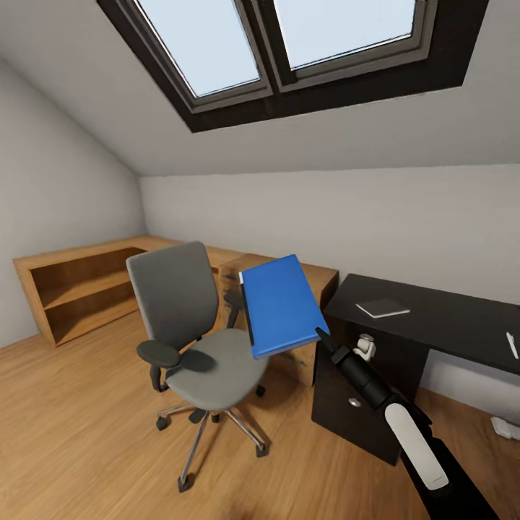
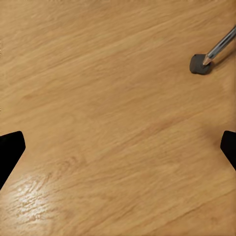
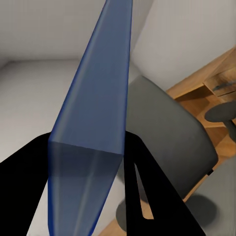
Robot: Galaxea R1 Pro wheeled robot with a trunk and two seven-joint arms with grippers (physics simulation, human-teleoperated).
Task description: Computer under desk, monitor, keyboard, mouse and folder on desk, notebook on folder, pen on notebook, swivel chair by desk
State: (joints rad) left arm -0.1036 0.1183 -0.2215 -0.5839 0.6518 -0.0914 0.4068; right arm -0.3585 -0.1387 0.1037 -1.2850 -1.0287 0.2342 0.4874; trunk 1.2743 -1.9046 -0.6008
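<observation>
The bright blue folder hangs tilted in the air between the swivel chair and the black desk, above the chair's seat. My right gripper is shut on its lower right corner. In the right wrist view the folder runs edge-on between the fingers of that gripper, with the grey chair back behind. The dark grey notebook lies on the desk's left end, and the white pen lies farther right. My left gripper is open over bare wooden floor, near a chair caster.
A low light wooden shelf unit runs along the left and back walls behind the chair. The desk's drawer front faces me beneath my right arm. A small white object lies on the floor at the far right. Skylights sit overhead.
</observation>
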